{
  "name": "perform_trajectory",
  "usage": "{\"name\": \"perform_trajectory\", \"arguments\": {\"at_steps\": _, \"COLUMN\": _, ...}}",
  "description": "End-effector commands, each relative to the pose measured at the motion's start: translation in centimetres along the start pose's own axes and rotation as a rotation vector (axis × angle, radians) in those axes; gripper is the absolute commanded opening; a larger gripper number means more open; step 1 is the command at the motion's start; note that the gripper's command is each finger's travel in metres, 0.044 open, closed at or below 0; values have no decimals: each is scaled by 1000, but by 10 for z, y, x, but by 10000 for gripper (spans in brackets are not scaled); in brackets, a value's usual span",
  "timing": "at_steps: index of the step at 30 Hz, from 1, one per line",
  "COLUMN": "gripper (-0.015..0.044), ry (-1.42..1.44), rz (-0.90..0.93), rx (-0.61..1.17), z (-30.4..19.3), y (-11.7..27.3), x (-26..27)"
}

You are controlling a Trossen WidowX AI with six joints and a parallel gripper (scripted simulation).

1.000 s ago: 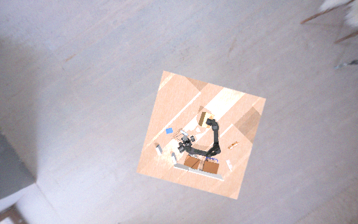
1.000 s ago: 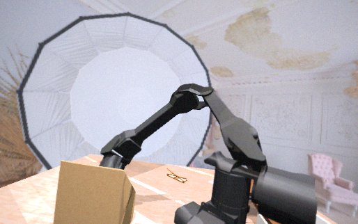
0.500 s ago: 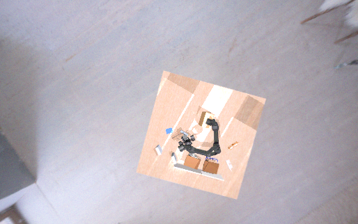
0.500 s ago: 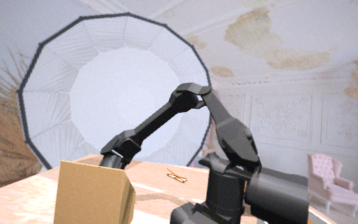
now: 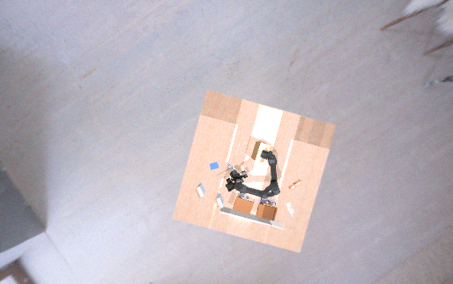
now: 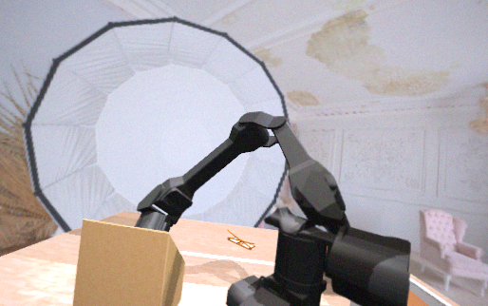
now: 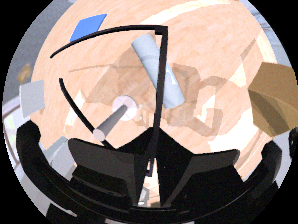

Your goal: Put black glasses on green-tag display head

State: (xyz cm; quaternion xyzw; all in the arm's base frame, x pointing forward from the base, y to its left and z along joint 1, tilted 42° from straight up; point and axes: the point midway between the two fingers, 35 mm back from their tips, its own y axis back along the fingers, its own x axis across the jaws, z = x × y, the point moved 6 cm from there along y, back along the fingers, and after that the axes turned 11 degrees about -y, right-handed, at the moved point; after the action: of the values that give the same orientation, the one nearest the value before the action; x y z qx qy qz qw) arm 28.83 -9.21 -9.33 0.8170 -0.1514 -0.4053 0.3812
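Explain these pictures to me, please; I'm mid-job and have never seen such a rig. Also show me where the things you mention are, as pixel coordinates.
The machine is one black jointed arm (image 5: 273, 174) (image 6: 211, 163) ending in two fingers.

The top picture looks down from high above, the exterior one looks across from beside the table, and the wrist one looks out past the fingers.

On the wooden tabletop (image 5: 198, 145) (image 6: 47, 266) (image 7: 230, 50) lie a flat blue piece (image 5: 214, 166) (image 7: 89, 27) and orange glasses (image 5: 293, 184) (image 6: 234, 235). A tan box (image 5: 256, 150) (image 6: 123, 266) (image 7: 272, 107) stands there too.

The fingers hold the black glasses (image 7: 161, 75) by the frame, with both temples reaching outward. I can't make out a green tag.
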Motion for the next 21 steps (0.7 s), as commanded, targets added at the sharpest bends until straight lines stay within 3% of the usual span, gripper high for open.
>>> {"name": "perform_trajectory", "arguments": {"at_steps": 1, "gripper": 0, "ry": 5, "rz": 7, "rx": -3, "z": 2, "y": 2, "x": -2}}
{"name": "perform_trajectory", "arguments": {"at_steps": 21, "gripper": 0, "ry": 4, "rz": 6, "rx": -4, "z": 13, "y": 2, "x": -9}}
